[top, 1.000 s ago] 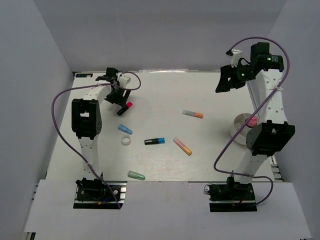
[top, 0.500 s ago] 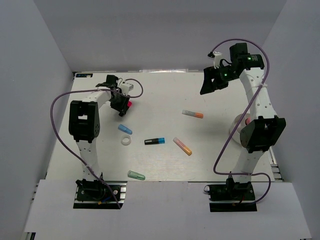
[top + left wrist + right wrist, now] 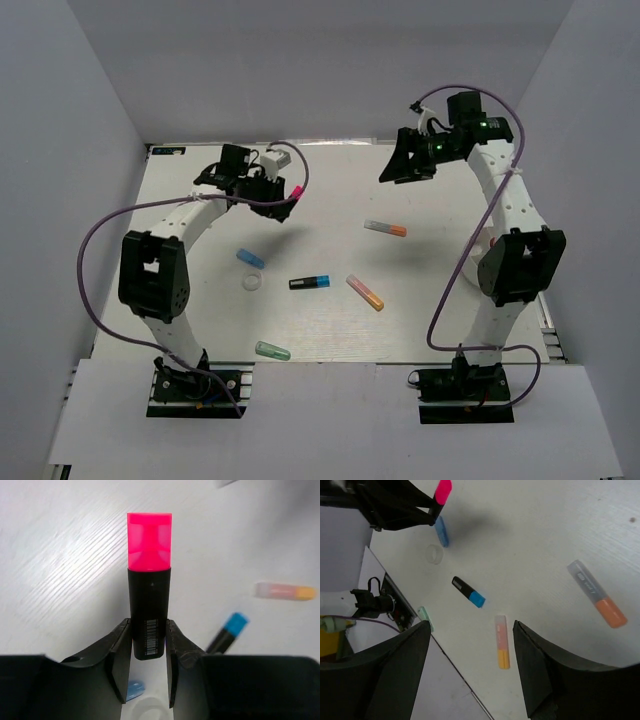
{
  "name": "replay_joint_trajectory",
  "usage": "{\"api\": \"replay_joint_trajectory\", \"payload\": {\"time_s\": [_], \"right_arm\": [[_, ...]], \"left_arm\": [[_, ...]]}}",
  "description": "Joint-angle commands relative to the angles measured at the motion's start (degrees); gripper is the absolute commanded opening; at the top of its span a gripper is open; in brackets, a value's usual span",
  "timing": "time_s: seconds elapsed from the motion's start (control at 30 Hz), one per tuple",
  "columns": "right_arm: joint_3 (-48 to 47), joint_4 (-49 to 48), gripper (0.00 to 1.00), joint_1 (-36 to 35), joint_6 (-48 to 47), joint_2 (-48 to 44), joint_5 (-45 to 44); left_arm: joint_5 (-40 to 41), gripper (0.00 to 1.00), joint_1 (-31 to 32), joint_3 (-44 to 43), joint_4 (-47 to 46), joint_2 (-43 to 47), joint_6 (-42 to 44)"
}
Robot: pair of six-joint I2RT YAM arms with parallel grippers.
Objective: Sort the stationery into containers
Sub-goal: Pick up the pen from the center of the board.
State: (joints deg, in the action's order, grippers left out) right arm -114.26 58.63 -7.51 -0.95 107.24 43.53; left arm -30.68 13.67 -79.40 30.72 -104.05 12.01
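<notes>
Left end effector (image 3: 148, 647) clamps the pink marker (image 3: 149, 565) by its black barrel.

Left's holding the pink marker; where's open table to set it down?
Bare: the far strip between left gripper and right gripper, and the near-right table beyond the pink-orange marker. Crowded: mid-table, blue marker and white ring through black-blue marker.

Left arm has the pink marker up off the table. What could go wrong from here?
1. The left gripper pinches the pink marker only at its bottom end, so it may swivel or slip out while carried.
2. If the carry goes rightward, that arm could come close to the right gripper, which hangs open across from it.
</notes>
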Motion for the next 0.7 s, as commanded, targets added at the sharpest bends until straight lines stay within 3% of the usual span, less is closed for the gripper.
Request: {"api": "replay_joint_trajectory", "payload": {"time_s": [0.0, 0.2, 0.67], "right_arm": [[2.9, -2.6, 0.72, -3.3, 3.5, -1.2, 3.5], [-2.5, -3.5, 0.76, -7.4, 4.9, 3.7, 3.9], [-6.2, -5.3, 0.77, -10.3, 6.6, 8.0, 5.1]], "left_arm": [[-8.6, 0.27, 3.0, -1.1, -4.8, 6.4, -5.1], [-8.5, 0.27, 8.7, -5.9, -6.9, 5.7, -10.0], [-6.3, 0.27, 15.2, -10.7, -5.7, 4.1, -8.7]]}}
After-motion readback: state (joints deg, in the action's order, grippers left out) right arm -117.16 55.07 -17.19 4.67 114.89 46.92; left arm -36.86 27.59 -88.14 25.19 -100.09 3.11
